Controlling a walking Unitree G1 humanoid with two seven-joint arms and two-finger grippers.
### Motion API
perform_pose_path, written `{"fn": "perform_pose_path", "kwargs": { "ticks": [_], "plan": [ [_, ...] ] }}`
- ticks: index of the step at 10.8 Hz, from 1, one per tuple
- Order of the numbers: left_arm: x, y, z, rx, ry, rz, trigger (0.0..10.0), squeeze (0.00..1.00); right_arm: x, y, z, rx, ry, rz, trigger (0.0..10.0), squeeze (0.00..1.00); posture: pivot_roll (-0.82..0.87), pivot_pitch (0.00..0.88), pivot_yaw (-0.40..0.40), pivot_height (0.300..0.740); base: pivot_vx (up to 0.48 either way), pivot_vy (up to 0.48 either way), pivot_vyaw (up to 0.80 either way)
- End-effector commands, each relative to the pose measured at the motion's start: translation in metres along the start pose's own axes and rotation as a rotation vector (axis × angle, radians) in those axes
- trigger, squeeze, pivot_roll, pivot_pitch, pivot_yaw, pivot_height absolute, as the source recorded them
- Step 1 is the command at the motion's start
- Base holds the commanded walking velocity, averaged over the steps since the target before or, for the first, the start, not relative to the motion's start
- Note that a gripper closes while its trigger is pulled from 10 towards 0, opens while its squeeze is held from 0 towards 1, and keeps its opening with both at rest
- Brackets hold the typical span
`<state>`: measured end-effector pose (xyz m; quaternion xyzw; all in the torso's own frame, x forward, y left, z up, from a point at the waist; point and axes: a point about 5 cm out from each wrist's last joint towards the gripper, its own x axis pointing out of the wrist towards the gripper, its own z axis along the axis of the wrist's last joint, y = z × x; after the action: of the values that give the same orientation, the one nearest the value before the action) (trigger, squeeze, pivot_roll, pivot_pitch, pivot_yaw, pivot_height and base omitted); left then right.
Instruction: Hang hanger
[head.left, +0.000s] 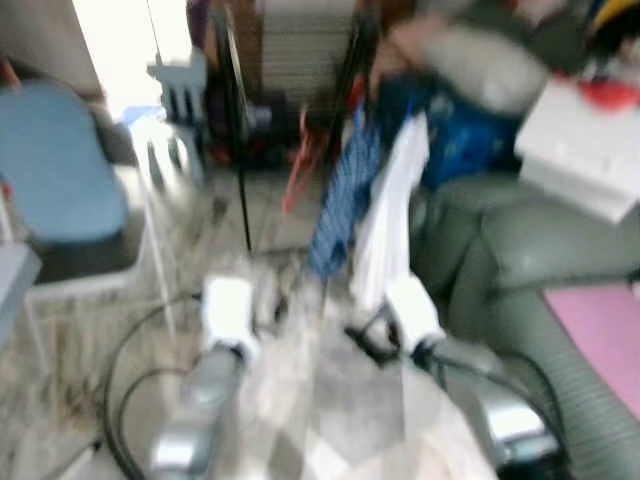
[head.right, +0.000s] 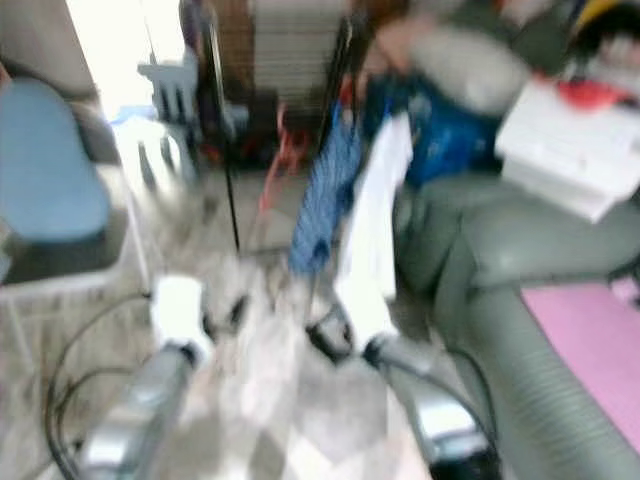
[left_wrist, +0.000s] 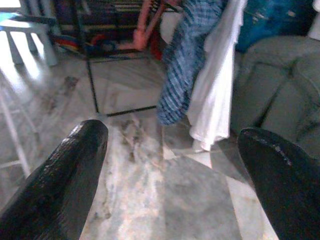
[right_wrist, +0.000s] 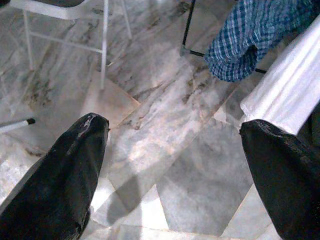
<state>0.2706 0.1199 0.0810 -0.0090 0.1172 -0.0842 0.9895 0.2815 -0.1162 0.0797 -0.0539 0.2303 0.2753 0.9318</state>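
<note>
I can't make out whether there's a bare hanger; I do see the white garment (left_wrist: 216, 85) and blue plaid shirt (left_wrist: 186, 60) hanging from the black rack (left_wrist: 90, 75), just beside the grey sofa (head.left: 520, 260). Soft, light cloth — I'd take the stiff hanger neck, not the fabric. Left gripper (left_wrist: 170, 170) and right gripper (right_wrist: 172, 165) hover over marble floor (right_wrist: 165, 115), jaws spread, empty.

A blue checked shirt (head.left: 340, 200) and a white garment (head.left: 392, 215) hang side by side, beside a grey-green padded sofa (head.left: 520, 270); everything blurs.
</note>
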Motion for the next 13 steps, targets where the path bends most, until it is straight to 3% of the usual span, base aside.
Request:
{"fn": "perform_pose_path", "kwargs": {
  "ticks": [1,2,3,4,7,9,13],
  "plan": [
    [0.003,0.004,0.007,0.027,-0.026,0.012,10.0,0.0,0.004,-0.003,0.013,-0.005,-0.041,-0.009,10.0,1.0,-0.03,0.0,-0.059,0.74,0.0,0.0,0.0],
    [0.002,0.005,0.009,0.039,-0.031,0.011,10.0,0.0,0.004,-0.003,0.017,0.013,-0.067,-0.01,10.0,0.99,-0.03,0.0,-0.054,0.74,0.0,0.0,0.0],
    [0.0,0.005,0.009,0.04,-0.036,0.012,10.0,0.0,0.003,-0.001,0.019,0.023,-0.095,-0.014,10.0,0.08,-0.03,0.0,-0.047,0.74,0.0,0.0,0.0],
    [-0.001,0.005,0.01,0.03,-0.05,0.005,10.0,0.0,0.001,-0.001,0.02,0.025,-0.109,-0.023,10.0,0.0,-0.03,0.0,-0.046,0.74,0.0,0.0,0.0],
    [-0.003,-0.001,0.013,0.033,-0.065,-0.022,10.0,0.0,-0.003,-0.019,0.024,0.054,-0.197,-0.163,10.0,0.0,-0.04,0.0,-0.036,0.74,0.0,0.0,0.0],
    [-0.004,-0.001,0.011,0.029,-0.059,-0.027,10.0,0.0,-0.005,-0.023,0.021,0.038,-0.178,-0.197,10.0,0.0,-0.05,0.0,-0.033,0.74,0.0,0.0,0.0],
    [-0.005,-0.007,0.007,0.018,-0.041,-0.051,10.0,0.0,-0.009,-0.015,0.015,0.052,-0.172,-0.147,10.0,0.0,-0.07,0.0,-0.034,0.74,0.0,0.0,0.0]
  ]
}}
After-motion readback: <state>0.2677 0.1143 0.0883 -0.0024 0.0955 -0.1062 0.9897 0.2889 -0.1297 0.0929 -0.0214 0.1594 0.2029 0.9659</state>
